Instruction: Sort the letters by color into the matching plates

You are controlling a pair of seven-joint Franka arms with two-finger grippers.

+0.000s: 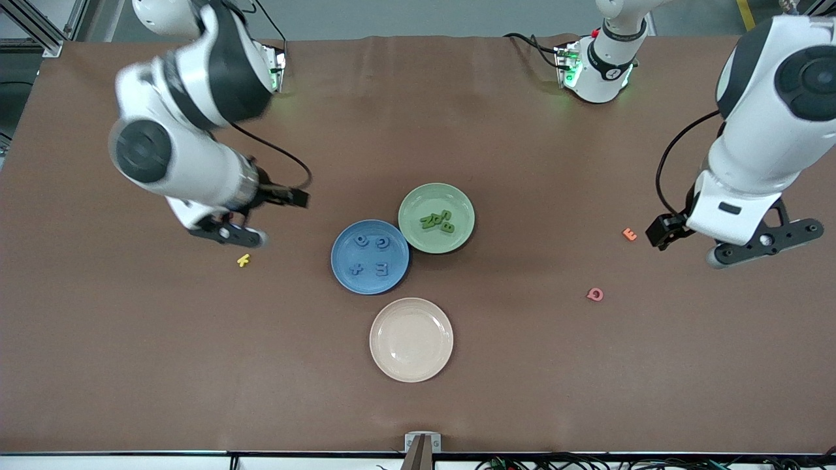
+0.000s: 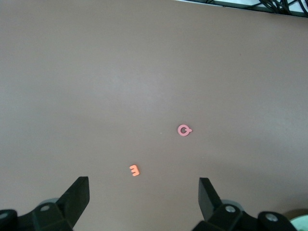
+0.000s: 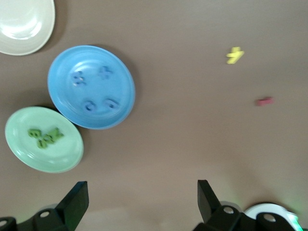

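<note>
Front view shows the sorting apparently finished — four blue letters (image 1: 369, 254) lie in the blue plate (image 1: 341, 271) and the green letters (image 1: 436, 220) are clustered in the green plate (image 1: 457, 196), both plates well apart from either end effector. The right end effector (image 3: 143, 199) hovers empty with fingers apart near a yellow letter (image 1: 243, 260), the left end effector (image 2: 144, 199) likewise spread over bare table (image 1: 588, 391) just beside an orange letter (image 1: 629, 234) and a pink letter (image 1: 595, 294). Judging from this, nothing blue or green is left outside — the next move is probably just retreat, leaving the stray colours and the cream plate (image 1: 392, 365) alone.

front: high, facing robots | wrists: looking down at table | shared: blue plate (image 1: 369, 257) (image 3: 91, 86)
</note>
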